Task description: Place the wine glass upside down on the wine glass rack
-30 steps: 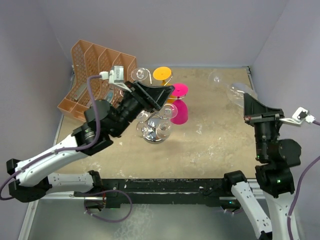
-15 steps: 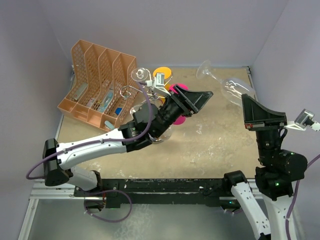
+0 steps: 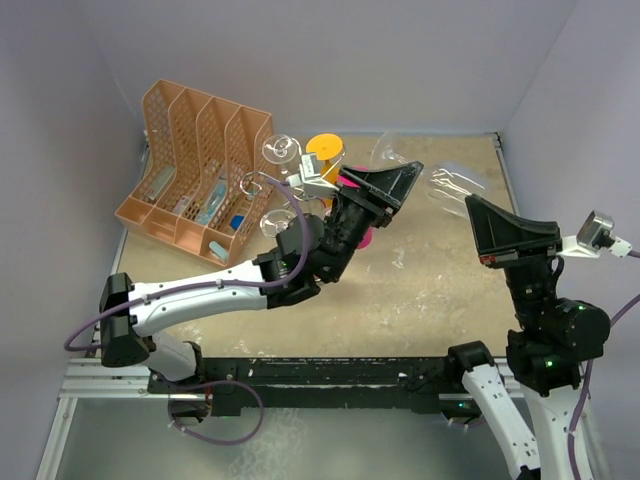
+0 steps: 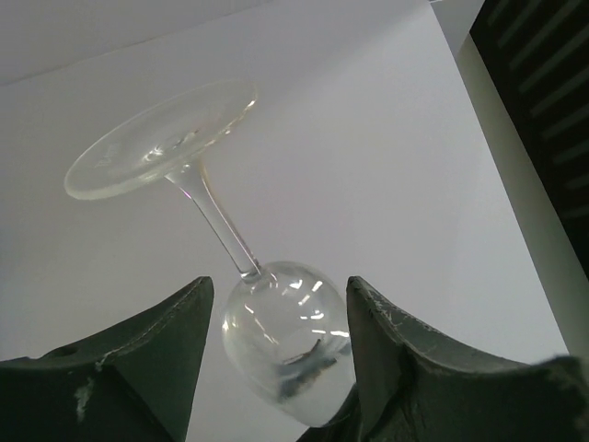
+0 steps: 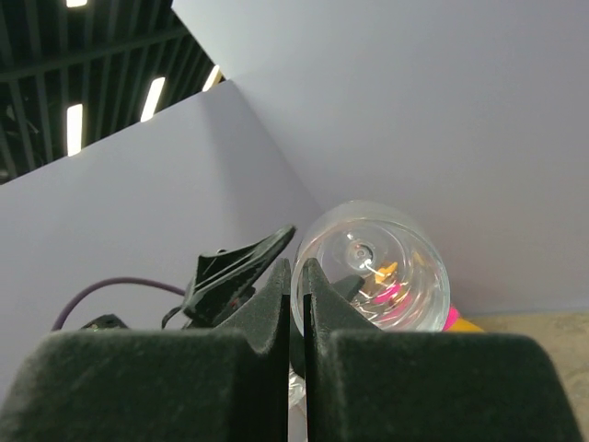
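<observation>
glass hangs in mid-air between two robot arms in the overhead view. the wine glass [image 3: 452, 180], smeared by motion, lies just beyond the tip of the right gripper [image 3: 472, 203], which is clamped tight. its long axis runs from that tip leftward and toward the back wall, foot end farthest from the right arm. the left gripper [image 3: 410, 172] reaches in from the opposite side with jaws spread, its tips near the foot end. this is the arm nearer the wine glass rack [image 3: 256, 183], whose chrome scrolls show beside its forearm, to the right of the orange file organizer [image 3: 190, 150].

left wrist camera: the bowl [image 4: 281, 336] sits low between the parted fingers [image 4: 138, 368]. the stem slants up and left to the foot, against a pale wall. whether either finger touches the glass cannot be told.

right wrist camera: the two fingers [image 5: 267, 304] press together at the rim, and the bowl's mouth [image 5: 373, 267] faces the lens. the thin glass wall appears pinched between them, so the right arm is judged to carry the glass. a handover looks likely next, and it turns on the left jaws closing across the glass's long axis.
</observation>
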